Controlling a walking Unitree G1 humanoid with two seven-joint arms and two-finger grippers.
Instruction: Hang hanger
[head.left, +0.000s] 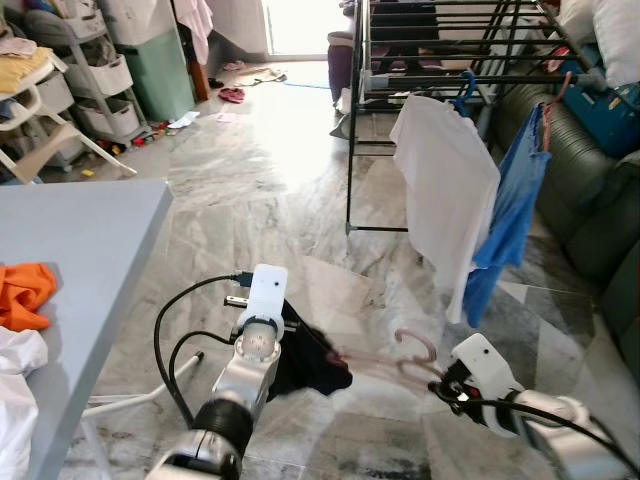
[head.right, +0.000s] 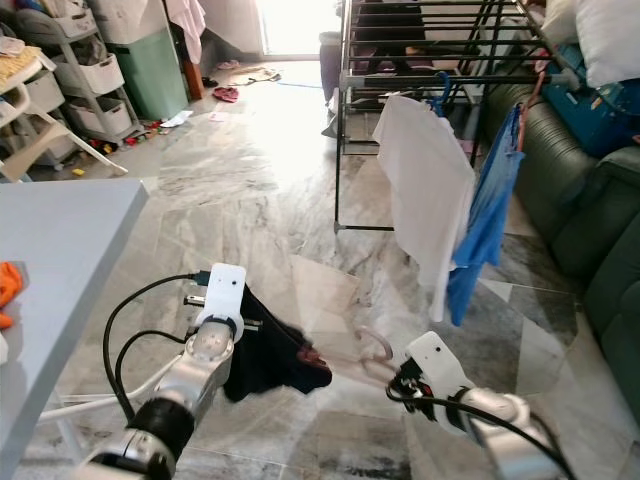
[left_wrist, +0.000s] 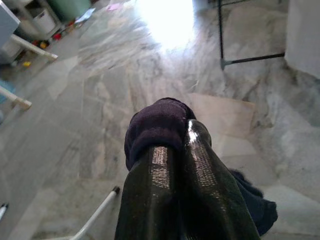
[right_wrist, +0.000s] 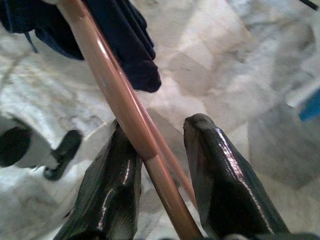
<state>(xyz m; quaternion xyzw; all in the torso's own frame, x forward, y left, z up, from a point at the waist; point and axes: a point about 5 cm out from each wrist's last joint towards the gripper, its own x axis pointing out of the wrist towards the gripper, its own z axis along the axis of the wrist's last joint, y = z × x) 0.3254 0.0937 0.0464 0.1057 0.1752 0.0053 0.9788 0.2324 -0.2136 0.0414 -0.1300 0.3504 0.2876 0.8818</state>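
Note:
A translucent pink hanger hangs low over the marble floor, hook up, between my two arms. My right gripper is shut on the hanger near its hook end, with the bar running between the black fingers. A dark navy garment drapes over the hanger's other end. My left gripper is shut on a bunched fold of that garment. The black drying rack stands ahead to the right, with a white shirt and a blue shirt hanging from it.
A grey table at my left carries an orange cloth and a white cloth. A dark green sofa lines the right side. Storage shelves and clutter sit at the back left. Open marble floor lies ahead.

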